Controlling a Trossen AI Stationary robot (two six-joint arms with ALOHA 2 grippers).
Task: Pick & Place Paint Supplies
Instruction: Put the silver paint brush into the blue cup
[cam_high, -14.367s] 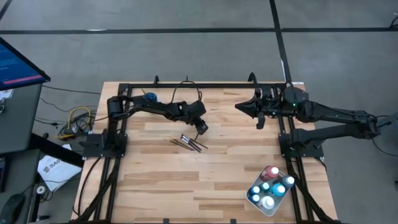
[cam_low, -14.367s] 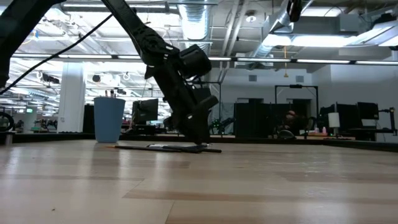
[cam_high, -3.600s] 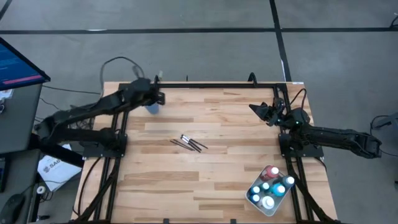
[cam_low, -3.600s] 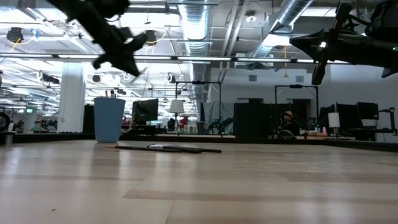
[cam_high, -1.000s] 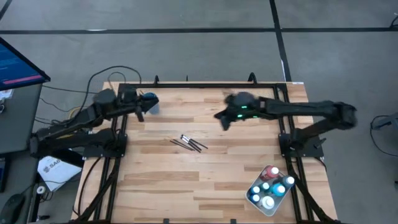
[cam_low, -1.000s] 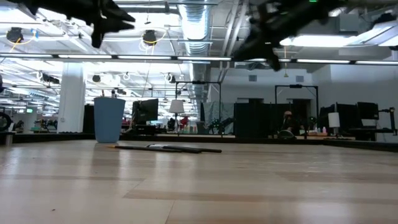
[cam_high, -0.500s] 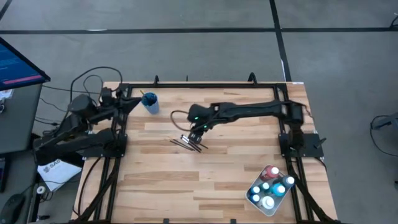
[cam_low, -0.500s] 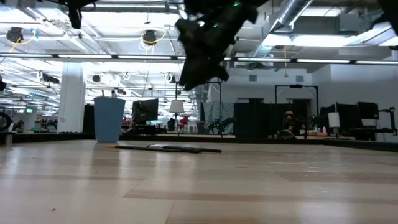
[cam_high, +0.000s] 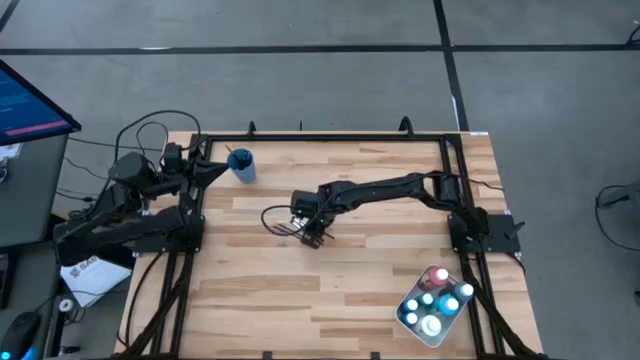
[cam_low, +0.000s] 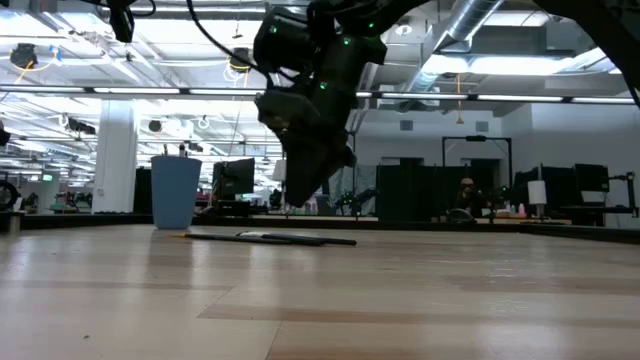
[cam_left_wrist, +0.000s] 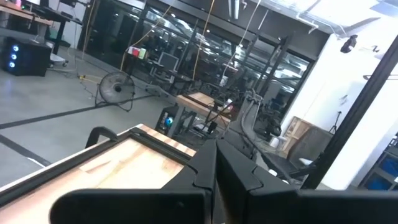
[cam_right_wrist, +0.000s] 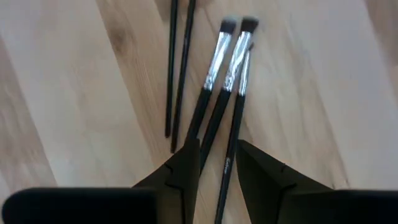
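Right end effector (cam_right_wrist: 217, 163) low over my paintbrushes (cam_right_wrist: 225, 74), fingers apart, straddling the handles of the silver-ferruled bunch; nothing clamped. Brushes lie flat mid-tabletop (cam_high: 380, 290), two thinner ones beside. Left end effector (cam_left_wrist: 216, 177) closed together, parked at the tabletop's far-left edge near the blue cup (cam_high: 241, 163). Paint bottles (cam_high: 432, 300) sit in the tray (cam_high: 404, 322).

From above, the right arm's dark hand (cam_high: 312, 233) covers most of the thin dark-handled paintbrushes (cam_high: 287, 229) on the wooden surface (cam_high: 370, 270). In the right wrist view the handle ends run under the fingers (cam_right_wrist: 186, 165), so contact cannot be told. The bottle colours in the white rounded tray (cam_high: 447, 320) can be told apart.
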